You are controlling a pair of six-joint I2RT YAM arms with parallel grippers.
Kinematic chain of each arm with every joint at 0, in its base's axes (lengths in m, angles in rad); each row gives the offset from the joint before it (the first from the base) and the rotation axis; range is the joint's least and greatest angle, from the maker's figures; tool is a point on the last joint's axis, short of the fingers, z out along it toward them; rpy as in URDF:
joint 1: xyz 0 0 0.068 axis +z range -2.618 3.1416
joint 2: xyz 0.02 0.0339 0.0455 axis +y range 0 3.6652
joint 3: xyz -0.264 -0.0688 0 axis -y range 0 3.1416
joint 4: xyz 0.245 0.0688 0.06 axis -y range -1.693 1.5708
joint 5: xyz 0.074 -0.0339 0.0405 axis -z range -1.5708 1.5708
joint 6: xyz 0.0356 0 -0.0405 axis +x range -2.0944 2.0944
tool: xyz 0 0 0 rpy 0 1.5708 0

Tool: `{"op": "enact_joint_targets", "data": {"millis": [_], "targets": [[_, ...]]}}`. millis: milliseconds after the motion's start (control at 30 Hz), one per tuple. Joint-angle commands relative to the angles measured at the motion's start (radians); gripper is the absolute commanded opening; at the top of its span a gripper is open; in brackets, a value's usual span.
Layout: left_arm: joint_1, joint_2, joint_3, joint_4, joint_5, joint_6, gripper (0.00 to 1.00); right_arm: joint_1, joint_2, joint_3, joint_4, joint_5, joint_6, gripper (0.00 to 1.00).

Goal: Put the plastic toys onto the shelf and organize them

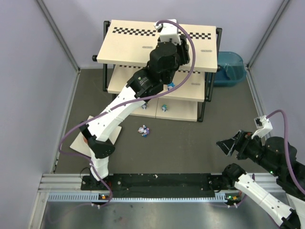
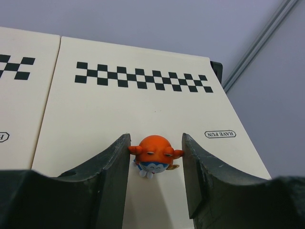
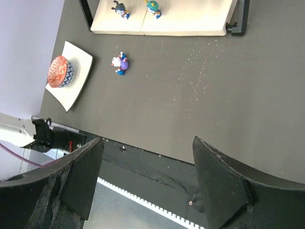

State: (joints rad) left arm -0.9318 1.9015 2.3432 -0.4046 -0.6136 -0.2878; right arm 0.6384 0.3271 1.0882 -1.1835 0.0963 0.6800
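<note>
My left gripper is over the top board of the shelf, shut on an orange-headed toy with a blue and white body. The toy hangs between the two dark fingers, just above the cream board, in front of the checker strip. A purple and white toy lies on the dark floor mat; it also shows in the right wrist view. Two toys stand on the bottom board. Another toy sits on the middle board. My right gripper hovers open and empty at the near right.
A blue tub stands behind the shelf's right end. An orange-pink bowl rests on a white plate at the near left, partly under the left arm. Grey walls close in the sides.
</note>
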Motion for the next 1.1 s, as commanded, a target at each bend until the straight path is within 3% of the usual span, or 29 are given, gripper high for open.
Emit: {"op": "enact_joint_targets", "data": {"millis": [0,767,1067], "targets": [[0.005,-0.047,-0.018,-0.013,0.014,-0.014,0.01,-0.008,-0.005,0.029,-0.002,0.019,-0.016,0.76],[0.005,-0.094,-0.044,-0.026,0.022,-0.022,0.00,-0.008,0.001,0.010,-0.001,0.031,-0.023,0.77],[0.008,-0.094,-0.054,-0.019,0.031,-0.034,0.24,-0.008,-0.005,0.009,-0.001,0.028,-0.020,0.79]]}}
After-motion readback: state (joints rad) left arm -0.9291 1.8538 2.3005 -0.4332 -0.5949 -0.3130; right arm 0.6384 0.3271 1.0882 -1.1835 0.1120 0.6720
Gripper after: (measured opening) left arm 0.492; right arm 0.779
